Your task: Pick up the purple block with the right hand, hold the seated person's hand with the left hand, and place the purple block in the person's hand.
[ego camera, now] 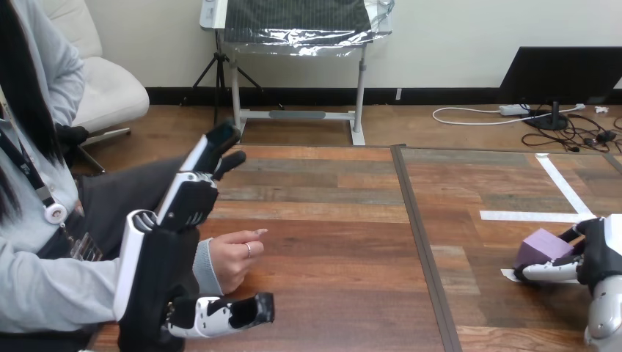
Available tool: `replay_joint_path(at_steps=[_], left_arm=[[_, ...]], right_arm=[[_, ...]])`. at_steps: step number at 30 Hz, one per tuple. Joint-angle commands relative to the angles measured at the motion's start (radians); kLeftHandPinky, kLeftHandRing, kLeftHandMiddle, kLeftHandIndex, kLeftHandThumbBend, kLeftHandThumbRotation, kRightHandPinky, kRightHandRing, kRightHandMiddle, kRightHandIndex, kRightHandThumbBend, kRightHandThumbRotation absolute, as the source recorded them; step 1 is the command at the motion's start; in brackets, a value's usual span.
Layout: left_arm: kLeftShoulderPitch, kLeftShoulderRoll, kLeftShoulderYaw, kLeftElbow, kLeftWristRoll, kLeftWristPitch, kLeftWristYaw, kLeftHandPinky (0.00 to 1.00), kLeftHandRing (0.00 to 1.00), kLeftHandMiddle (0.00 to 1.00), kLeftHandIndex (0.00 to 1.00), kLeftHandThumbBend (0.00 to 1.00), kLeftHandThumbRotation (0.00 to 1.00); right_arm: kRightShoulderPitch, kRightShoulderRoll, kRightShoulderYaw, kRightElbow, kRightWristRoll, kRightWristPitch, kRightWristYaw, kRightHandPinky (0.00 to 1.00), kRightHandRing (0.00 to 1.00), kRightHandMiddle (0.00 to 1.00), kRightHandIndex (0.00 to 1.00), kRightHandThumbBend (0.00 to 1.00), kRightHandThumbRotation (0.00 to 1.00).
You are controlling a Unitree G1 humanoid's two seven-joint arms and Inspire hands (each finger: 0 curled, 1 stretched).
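The purple block [541, 247] sits low over the wooden table [330, 220] at the right edge. My right hand [601, 253] comes in from the right and pinches it, one finger under its near side and another against its far side. At the left, my left hand [158, 271] stands raised with its fingers straight, pointing up and away, and the thumb [231, 311] stuck out low to the right. The person's hand [233, 258] rests loosely curled on the table between that thumb and the fingers, close against my palm. Nothing of my hand is wrapped round it.
A dark seam [418, 235] runs front to back down the table's middle. White tape lines [561, 183] mark the right half, one strip just behind the block. The person's sleeve and torso fill the left edge.
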Motion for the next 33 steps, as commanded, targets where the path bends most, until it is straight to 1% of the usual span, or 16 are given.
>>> replay_joint_path(at_steps=[1,5,7,11,12,14,15,18,21,26,28,33], left_arm=[[-0.021,-0.013,0.032,-0.052,0.032,0.018,0.023,0.85,0.92,0.94,0.91,1.0,0.64],[-0.019,-0.021,0.06,-0.058,0.075,0.025,0.038,0.84,0.92,0.94,0.91,1.0,0.65],[-0.022,-0.024,0.076,-0.056,0.1,0.024,0.048,0.84,0.91,0.94,0.91,1.0,0.65],[-0.025,-0.026,0.106,-0.059,0.151,0.033,0.069,0.82,0.9,0.93,0.9,1.0,0.64],[-0.018,-0.025,0.119,-0.076,0.179,0.058,0.078,0.82,0.9,0.93,0.9,1.0,0.64],[-0.008,-0.023,0.133,-0.098,0.213,0.089,0.091,0.81,0.9,0.92,0.9,1.0,0.63],[0.006,-0.021,0.141,-0.125,0.236,0.127,0.099,0.81,0.9,0.92,0.9,1.0,0.62],[0.033,-0.019,0.153,-0.179,0.278,0.202,0.12,0.81,0.9,0.91,0.89,1.0,0.61],[0.053,-0.021,0.16,-0.219,0.305,0.259,0.139,0.82,0.89,0.89,0.87,1.0,0.58],[0.072,-0.014,0.162,-0.265,0.336,0.333,0.161,0.83,0.88,0.87,0.85,1.0,0.53],[0.077,-0.01,0.168,-0.28,0.362,0.363,0.176,0.84,0.88,0.87,0.84,1.0,0.52],[0.077,0.002,0.178,-0.295,0.419,0.403,0.214,0.84,0.88,0.86,0.84,1.0,0.5]], right_arm=[[-0.045,-0.005,-0.021,-0.046,0.021,-0.046,-0.026,0.07,0.13,0.21,0.26,0.48,0.0],[-0.046,0.0,-0.028,-0.053,0.036,-0.059,-0.015,0.07,0.12,0.2,0.26,0.47,0.0],[-0.043,0.003,-0.037,-0.061,0.048,-0.079,-0.003,0.06,0.12,0.2,0.26,0.46,0.0],[-0.037,0.008,-0.045,-0.073,0.063,-0.116,0.003,0.06,0.11,0.19,0.25,0.46,0.0],[-0.036,0.01,-0.046,-0.078,0.066,-0.124,0.003,0.05,0.11,0.19,0.25,0.45,0.0],[-0.035,0.012,-0.047,-0.083,0.07,-0.131,0.002,0.05,0.11,0.19,0.25,0.45,0.0],[-0.034,0.014,-0.049,-0.088,0.073,-0.141,0.003,0.05,0.11,0.19,0.25,0.45,0.0],[-0.029,0.019,-0.055,-0.101,0.084,-0.164,0.008,0.05,0.11,0.19,0.25,0.44,0.0],[-0.025,0.025,-0.062,-0.113,0.1,-0.185,0.018,0.05,0.11,0.19,0.24,0.43,0.0],[-0.016,0.034,-0.07,-0.136,0.121,-0.218,0.03,0.05,0.1,0.18,0.24,0.42,0.0],[-0.012,0.039,-0.076,-0.149,0.131,-0.233,0.039,0.05,0.1,0.18,0.23,0.42,0.0],[-0.002,0.048,-0.081,-0.176,0.143,-0.259,0.044,0.05,0.1,0.17,0.23,0.41,0.0]])
